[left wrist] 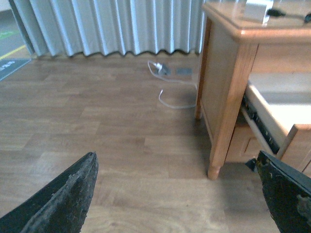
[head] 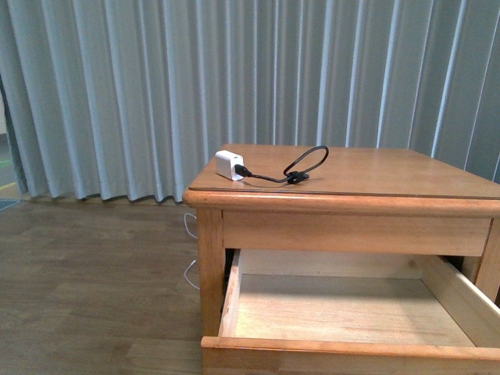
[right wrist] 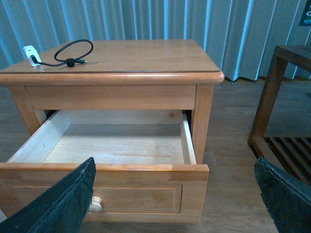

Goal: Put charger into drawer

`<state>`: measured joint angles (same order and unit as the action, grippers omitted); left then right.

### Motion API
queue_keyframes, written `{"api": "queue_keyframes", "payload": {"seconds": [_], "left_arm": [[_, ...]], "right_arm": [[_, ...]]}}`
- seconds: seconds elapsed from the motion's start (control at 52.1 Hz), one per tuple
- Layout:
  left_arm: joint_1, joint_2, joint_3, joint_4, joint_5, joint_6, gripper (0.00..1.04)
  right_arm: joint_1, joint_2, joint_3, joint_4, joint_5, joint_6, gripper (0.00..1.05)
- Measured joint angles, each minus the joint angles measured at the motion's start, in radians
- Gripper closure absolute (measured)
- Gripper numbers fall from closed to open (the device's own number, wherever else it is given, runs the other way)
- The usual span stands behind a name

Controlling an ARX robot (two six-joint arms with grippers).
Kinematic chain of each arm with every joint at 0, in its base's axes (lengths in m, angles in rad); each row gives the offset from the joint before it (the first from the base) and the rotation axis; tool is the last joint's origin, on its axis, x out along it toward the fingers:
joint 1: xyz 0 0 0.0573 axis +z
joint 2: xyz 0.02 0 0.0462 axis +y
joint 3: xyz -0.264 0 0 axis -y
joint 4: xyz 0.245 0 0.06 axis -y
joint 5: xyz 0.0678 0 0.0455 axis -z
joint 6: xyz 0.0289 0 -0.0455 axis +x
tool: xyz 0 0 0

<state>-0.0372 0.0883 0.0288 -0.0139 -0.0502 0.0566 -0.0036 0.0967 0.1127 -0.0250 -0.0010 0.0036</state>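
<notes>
1. Gripper state. The left gripper (left wrist: 176, 160) and the right gripper (right wrist: 175, 165) both stand with the jaws spread wide. Neither has hold of anything.

2. Location. The charger (head: 230, 165) lies on top of the bedside table (head: 375, 176), near its front left corner. Its black cable (head: 306, 162) runs rightward from it into a single loop. The drawer (head: 351, 345) below stands pulled out, and the part of its interior that I can see is bare.

3. Handling, as I judge it. The white cube is light, rigid and smooth-sided, so a shallow pinch may slip. The cable is limp; it will trail behind the cube and could catch on the table edge or the drawer front.

4. Grasp point. I would close on two opposite flat faces of the cube, well clear of the cable socket, and not lift by the cable. The left arm is nearer.
</notes>
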Motion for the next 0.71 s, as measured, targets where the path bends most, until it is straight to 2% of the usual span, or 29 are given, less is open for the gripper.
{"api": "queue_keyframes", "payload": {"seconds": [0.173,0.364,0.518,0.709], "left_arm": [[-0.144,0.372,0.108,0.192,-0.072,0.037,0.06],[-0.234,0.821,0.370,0.406,-0.120,0.064,0.06],[-0.272,1.112,0.599,0.462,-0.165,0.066,0.06],[-0.296,1.377,0.872,0.457,-0.214,0.041,0.06]], "right_arm": [[0.000,0.000,0.000,0.000,0.000,0.000,0.08],[0.000,0.000,0.000,0.000,0.000,0.000,0.08],[0.000,0.000,0.000,0.000,0.000,0.000,0.08],[0.000,0.000,0.000,0.000,0.000,0.000,0.08]]}}
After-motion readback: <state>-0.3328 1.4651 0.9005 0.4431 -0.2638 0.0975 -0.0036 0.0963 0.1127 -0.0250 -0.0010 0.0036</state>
